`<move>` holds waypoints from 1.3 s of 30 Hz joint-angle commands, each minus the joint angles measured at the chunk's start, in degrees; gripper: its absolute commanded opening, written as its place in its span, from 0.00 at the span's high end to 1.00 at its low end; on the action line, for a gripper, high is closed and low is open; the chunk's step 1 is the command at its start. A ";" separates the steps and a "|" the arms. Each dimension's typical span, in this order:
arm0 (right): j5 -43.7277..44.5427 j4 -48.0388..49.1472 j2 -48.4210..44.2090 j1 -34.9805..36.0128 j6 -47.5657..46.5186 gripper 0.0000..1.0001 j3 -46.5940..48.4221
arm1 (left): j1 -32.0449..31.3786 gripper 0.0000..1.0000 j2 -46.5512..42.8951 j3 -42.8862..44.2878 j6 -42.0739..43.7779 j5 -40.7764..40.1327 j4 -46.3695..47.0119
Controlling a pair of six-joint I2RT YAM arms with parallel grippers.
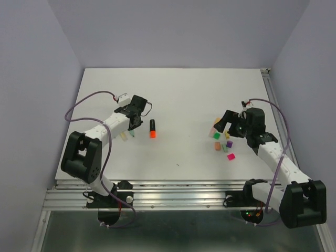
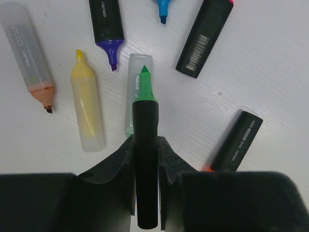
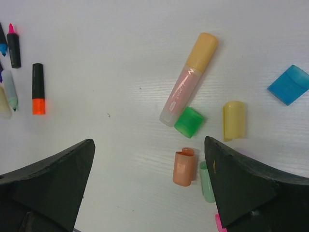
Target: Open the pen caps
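You are holding the uncapped green pen (image 2: pixel 146 169) tight in the left gripper (image 2: pixel 146 150); I think you are laying it down next. The right gripper (image 3: pixel 148 145) is hanging wide open over loose caps (image 3: pixel 189 122) near the right edge. The orange cap (image 3: pixel 38 106) and the light orange cap (image 3: pixel 202 50) are still sitting on their pens.
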 commanded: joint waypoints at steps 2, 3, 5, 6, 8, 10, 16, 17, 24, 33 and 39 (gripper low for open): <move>-0.37 1.98 -1.62 0.40 -0.39 0.00 -1.84 | 2.77 0.92 2.54 4.60 4.03 0.00 1.07; 0.07 1.89 -1.71 0.48 -0.30 0.00 -1.93 | 3.21 0.91 3.85 5.21 4.47 0.26 1.33; 0.34 1.81 -1.62 0.40 -0.21 0.00 -1.93 | 4.10 0.89 5.96 7.57 5.09 0.35 0.46; 0.34 1.89 -1.62 0.40 -0.21 0.00 -1.93 | 4.27 0.87 6.49 8.20 5.09 0.18 0.02; 0.34 1.89 -1.36 0.48 -0.21 0.00 -2.02 | 4.45 0.82 8.25 9.87 5.01 -0.61 -0.86; 0.51 1.80 -1.18 0.40 -0.21 0.00 -2.02 | 4.54 0.75 9.39 10.75 5.27 -0.96 -1.30; 1.31 1.19 -0.48 0.40 -0.30 0.00 -1.58 | 4.63 0.69 12.03 12.78 5.53 -0.88 -2.18; 1.22 1.19 -0.48 0.40 -0.30 0.00 -1.58 | 4.71 0.68 12.21 13.21 5.53 -0.88 -2.36; 3.06 0.40 0.22 0.48 -0.04 0.00 -1.32 | 4.63 0.54 13.71 13.66 5.53 0.35 -3.59; 1.92 0.31 0.14 0.40 0.14 0.00 -1.05 | 4.45 0.49 8.10 10.32 5.36 4.65 -2.71; 1.66 0.84 -0.65 0.48 0.58 0.00 -1.32 | 2.35 0.25 -0.07 5.84 8.51 13.43 2.82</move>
